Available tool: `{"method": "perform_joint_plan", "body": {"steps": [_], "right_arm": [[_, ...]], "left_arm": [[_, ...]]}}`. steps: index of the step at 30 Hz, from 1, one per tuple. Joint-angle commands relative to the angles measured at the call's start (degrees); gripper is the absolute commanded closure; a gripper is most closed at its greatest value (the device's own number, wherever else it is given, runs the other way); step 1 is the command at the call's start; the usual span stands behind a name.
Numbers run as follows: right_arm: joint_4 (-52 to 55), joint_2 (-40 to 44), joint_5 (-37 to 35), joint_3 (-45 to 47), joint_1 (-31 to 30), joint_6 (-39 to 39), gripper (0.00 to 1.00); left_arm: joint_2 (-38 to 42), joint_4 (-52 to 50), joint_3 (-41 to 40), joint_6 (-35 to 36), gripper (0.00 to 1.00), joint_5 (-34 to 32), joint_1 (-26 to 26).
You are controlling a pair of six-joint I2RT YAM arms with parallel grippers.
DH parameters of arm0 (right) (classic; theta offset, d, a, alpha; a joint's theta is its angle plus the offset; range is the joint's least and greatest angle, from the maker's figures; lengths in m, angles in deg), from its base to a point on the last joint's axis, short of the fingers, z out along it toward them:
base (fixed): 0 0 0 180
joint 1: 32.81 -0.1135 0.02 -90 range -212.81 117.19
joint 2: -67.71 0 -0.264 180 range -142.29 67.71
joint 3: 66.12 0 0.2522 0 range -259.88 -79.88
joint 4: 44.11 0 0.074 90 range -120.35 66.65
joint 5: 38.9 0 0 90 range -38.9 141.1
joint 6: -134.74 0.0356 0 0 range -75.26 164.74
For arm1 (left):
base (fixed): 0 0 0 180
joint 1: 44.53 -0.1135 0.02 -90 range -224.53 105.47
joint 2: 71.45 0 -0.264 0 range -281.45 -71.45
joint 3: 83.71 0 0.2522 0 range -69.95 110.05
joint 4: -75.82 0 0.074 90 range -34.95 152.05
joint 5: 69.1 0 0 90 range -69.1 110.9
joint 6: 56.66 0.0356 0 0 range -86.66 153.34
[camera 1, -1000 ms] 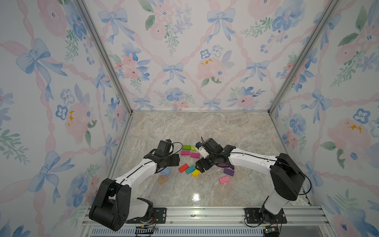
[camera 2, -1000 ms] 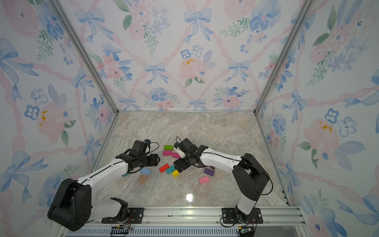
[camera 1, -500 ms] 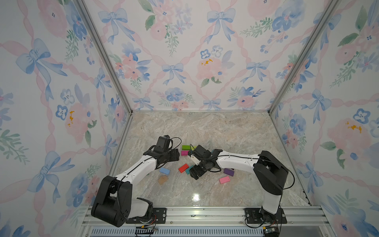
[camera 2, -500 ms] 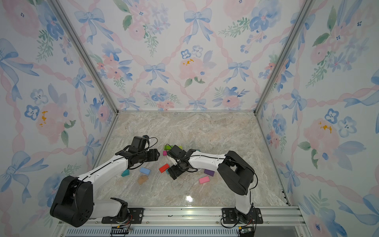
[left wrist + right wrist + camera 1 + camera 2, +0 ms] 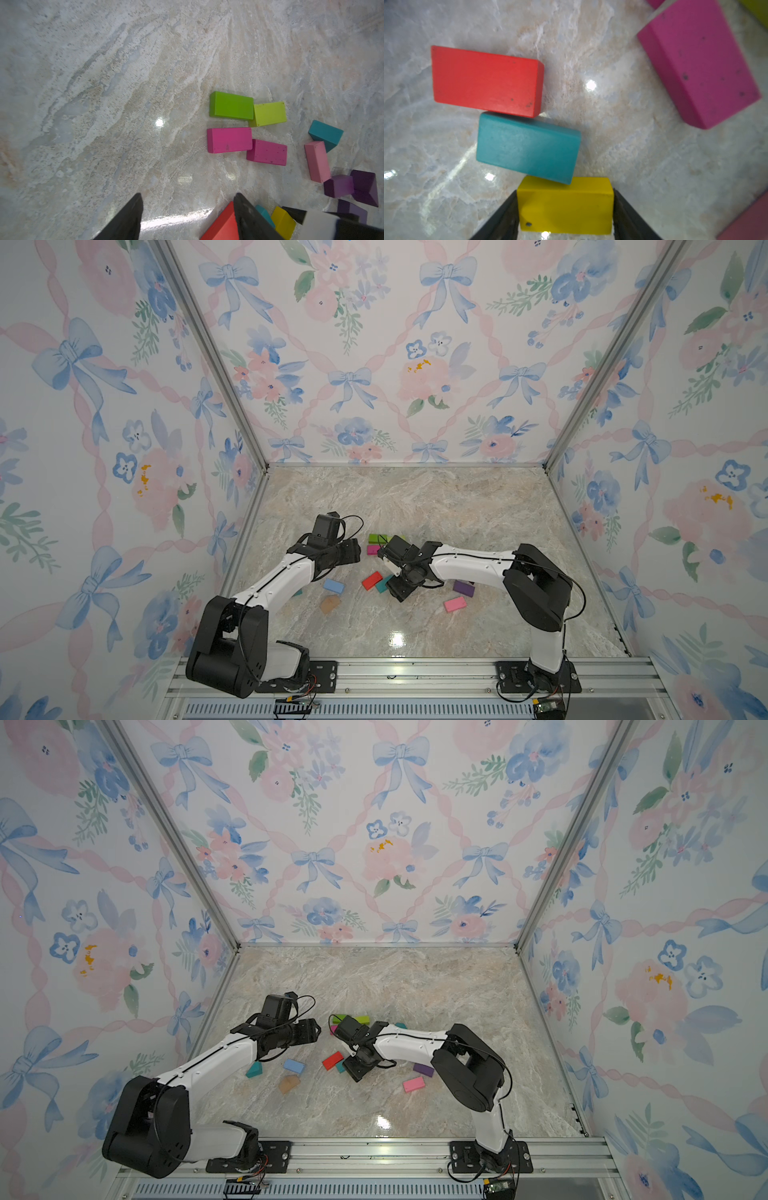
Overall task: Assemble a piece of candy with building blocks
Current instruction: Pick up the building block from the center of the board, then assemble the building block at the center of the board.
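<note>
The right gripper (image 5: pixel 564 192) is closing on a matte yellow rectangular block (image 5: pixel 564 207) at its short ends on the marble-patterned tabletop (image 5: pixel 104 83). This block lies against a teal rectangular block (image 5: pixel 527 147), which abuts a red rectangular block (image 5: pixel 485 81) in a stepped row. Near the red block, the left gripper (image 5: pixel 187 195) hangs with jaws spread, empty. Farther from the red block lie a green block (image 5: pixel 230 106), a lime block (image 5: pixel 269 113) and two magenta blocks (image 5: pixel 229 139).

White arm links (image 5: pixel 282 576), black joints (image 5: pixel 536 593), thin black cables (image 5: pixel 469 558), black fingers (image 5: pixel 124 220)
</note>
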Motion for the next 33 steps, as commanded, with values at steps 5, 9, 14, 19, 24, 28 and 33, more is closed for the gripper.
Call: {"method": "perform_joint_plan", "body": {"steps": [5, 9, 14, 19, 24, 28, 33], "right_arm": [[3.95, -1.44, -1.76, 2.35, 1.63, 0.80, 0.64], [0.99, -0.45, 0.18, 3.34, 5.54, 3.91, 0.64], [-4.30, 0.99, 2.24, 4.67, 10.35, 6.70, 0.65], [-4.62, -2.80, 4.85, 0.64, 10.33, 7.32, 0.65], [-8.15, -4.43, 8.94, 0.89, 9.80, 10.26, 0.65], [-8.28, -4.99, 9.72, 0.71, 8.99, 11.35, 0.64], [-9.61, -5.78, 9.50, 1.31, 9.72, 13.12, 0.64]], "left_arm": [[-0.62, 0.20, 0.89, 1.19, 0.29, 1.10, -0.67], [-0.83, 0.20, 0.96, 1.32, 0.29, 1.18, -0.66], [-0.22, 0.19, 1.16, 2.01, 0.29, 0.99, -0.66], [-0.09, 0.20, 0.80, 2.64, 0.29, 1.07, -0.77], [0.25, 0.35, 0.90, 2.90, 0.29, 1.70, -0.88], [0.77, 0.48, 0.93, 3.08, 0.29, 2.02, -0.91], [1.05, 0.98, 0.85, 2.82, 0.28, 3.08, -0.92]]}}
